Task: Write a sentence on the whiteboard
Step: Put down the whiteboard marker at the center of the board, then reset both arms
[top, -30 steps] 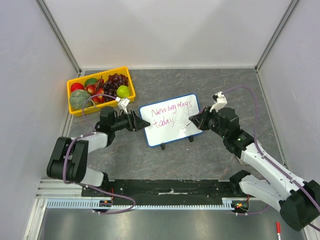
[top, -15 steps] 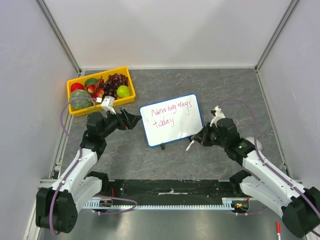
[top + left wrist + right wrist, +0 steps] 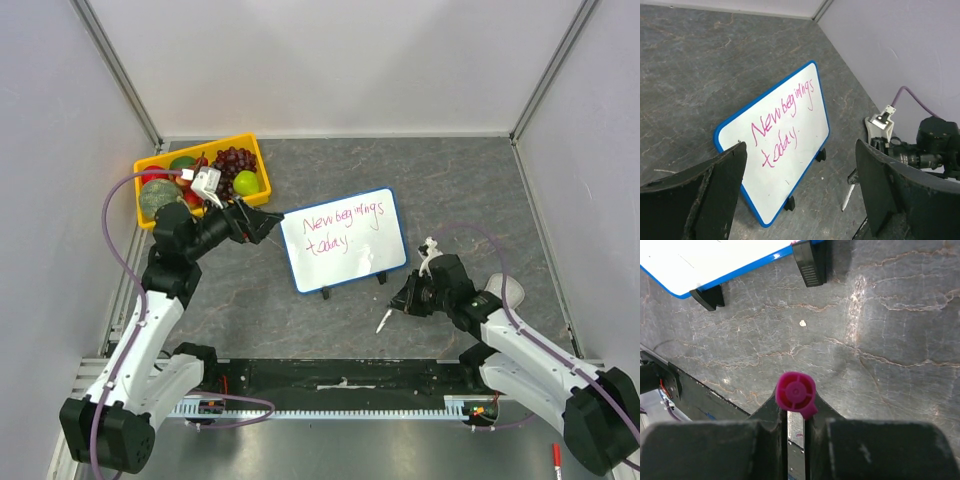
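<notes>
1. Pink-red sentence [image 3: 340, 228] sat in two lines on the whiteboard [image 3: 343, 240]; board stood on its black feet mid-table [image 3: 300, 310], face up toward the arms, presumably for pen reach
2. Board's long axis ran near-left to far-right, skewed to the table edge
3. Left gripper [image 3: 268, 225] hovered high above the table, back from the board's left edge; jaws wide apart, empty, not touching; judged withdrawn from it
4. Right gripper [image 3: 403, 303] was clamped on the marker [image 3: 384, 320], near the board's right foot; barrel pointed near-left, clear of the board; writing judged complete
</notes>
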Controlling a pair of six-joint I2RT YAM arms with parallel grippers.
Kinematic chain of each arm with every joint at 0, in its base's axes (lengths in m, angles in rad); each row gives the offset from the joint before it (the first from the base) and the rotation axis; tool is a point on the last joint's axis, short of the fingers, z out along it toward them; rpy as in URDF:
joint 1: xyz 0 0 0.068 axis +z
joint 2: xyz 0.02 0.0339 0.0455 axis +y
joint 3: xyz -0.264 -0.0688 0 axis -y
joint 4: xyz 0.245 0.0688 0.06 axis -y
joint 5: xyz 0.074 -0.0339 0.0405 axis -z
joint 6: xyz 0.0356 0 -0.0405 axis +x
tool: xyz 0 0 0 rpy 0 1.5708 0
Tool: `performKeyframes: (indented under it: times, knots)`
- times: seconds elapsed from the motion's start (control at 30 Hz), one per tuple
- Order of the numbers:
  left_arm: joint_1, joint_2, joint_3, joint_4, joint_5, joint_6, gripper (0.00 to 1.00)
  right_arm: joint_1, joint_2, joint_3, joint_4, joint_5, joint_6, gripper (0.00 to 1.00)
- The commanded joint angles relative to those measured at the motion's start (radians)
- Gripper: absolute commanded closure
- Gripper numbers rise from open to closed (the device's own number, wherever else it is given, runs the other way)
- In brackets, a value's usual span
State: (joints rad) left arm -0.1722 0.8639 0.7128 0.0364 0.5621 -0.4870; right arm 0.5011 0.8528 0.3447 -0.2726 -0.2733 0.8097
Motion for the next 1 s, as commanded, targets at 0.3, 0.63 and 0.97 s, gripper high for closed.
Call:
performKeyframes:
  times: [0.3, 0.63, 0.97]
  knots:
    - [-0.001, 0.055, 0.054, 0.048, 0.228, -0.024, 0.05, -0.004, -0.041, 0.082, -0.062, 0.088, -0.012, 0.08]
    - [-0.001, 0.09, 0.005, 0.148, 0.147, -0.113, 0.03, -0.001, -0.058, 0.31, -0.099, 0.299, -0.193, 0.02]
    - [-0.001, 0.101, -0.012, 0.005, -0.223, -0.038, 0.02, -0.003, 0.014, 0.412, 0.016, 0.672, -0.412, 0.02]
